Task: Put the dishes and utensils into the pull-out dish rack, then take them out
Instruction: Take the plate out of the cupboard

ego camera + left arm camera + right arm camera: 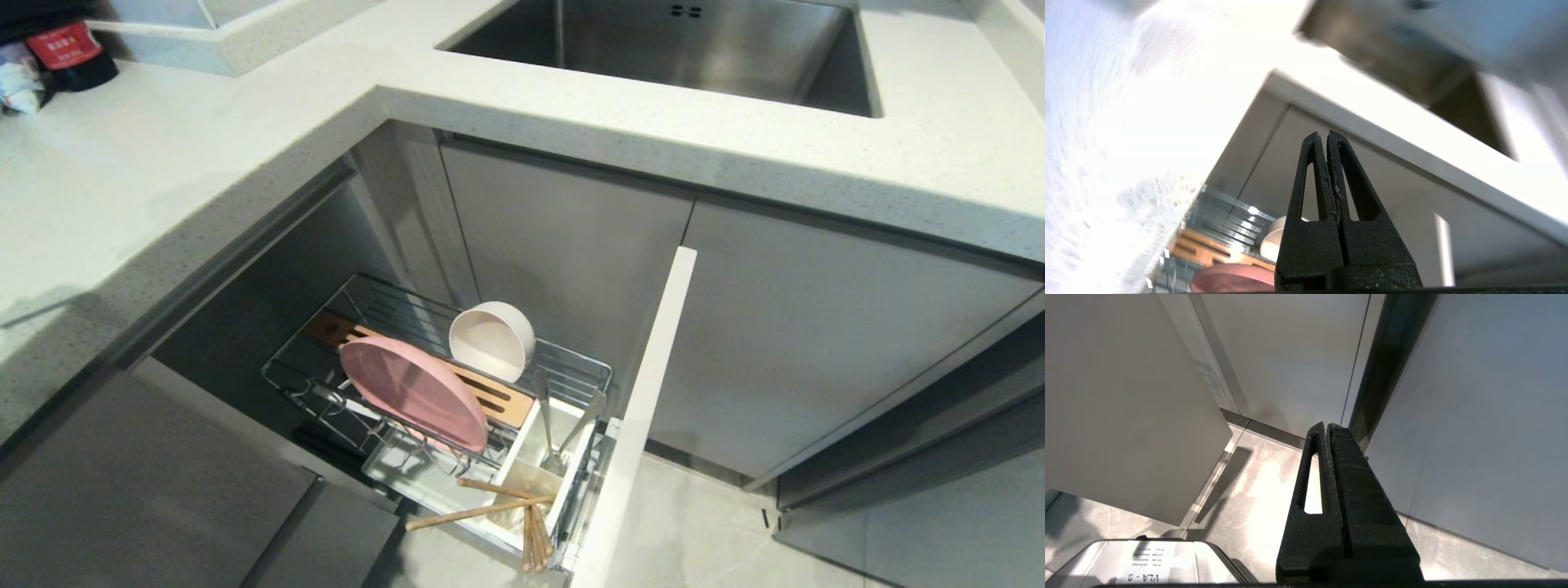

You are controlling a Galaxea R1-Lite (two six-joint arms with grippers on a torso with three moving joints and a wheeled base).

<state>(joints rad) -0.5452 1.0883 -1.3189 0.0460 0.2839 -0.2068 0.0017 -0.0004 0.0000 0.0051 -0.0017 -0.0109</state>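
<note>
the pull-out dish rack stands drawn out of the lower cabinet, a chrome wire basket with a slotted wooden strip along it and a pale front panel at its outer end. everything looks loaded: the pink plate — wide, flat, matte — stands on edge among the prongs, the small cream bowl leans on its side just behind it, and the grey metal spoon stands in the white plastic utensil box. the wooden chopsticks lie loosely across the box's near end, one sticking out past the rack's edge; more thin wooden sticks lean beside them.

so the loading half seems finished and the unloading not yet begun, by my reading. the left gripper, seen only in its wrist view, has its black textured jaws pressed together on nothing, up above the rack beside the speckled pale worktop. the right gripper is parked low over the tiled floor, jaws likewise closed and empty.

the next move probably calls for spreading the left jaws and coming down on one item — the thin, upright plate rim offers a clean pinch, while the smooth round bowl would be harder to hold.
</note>
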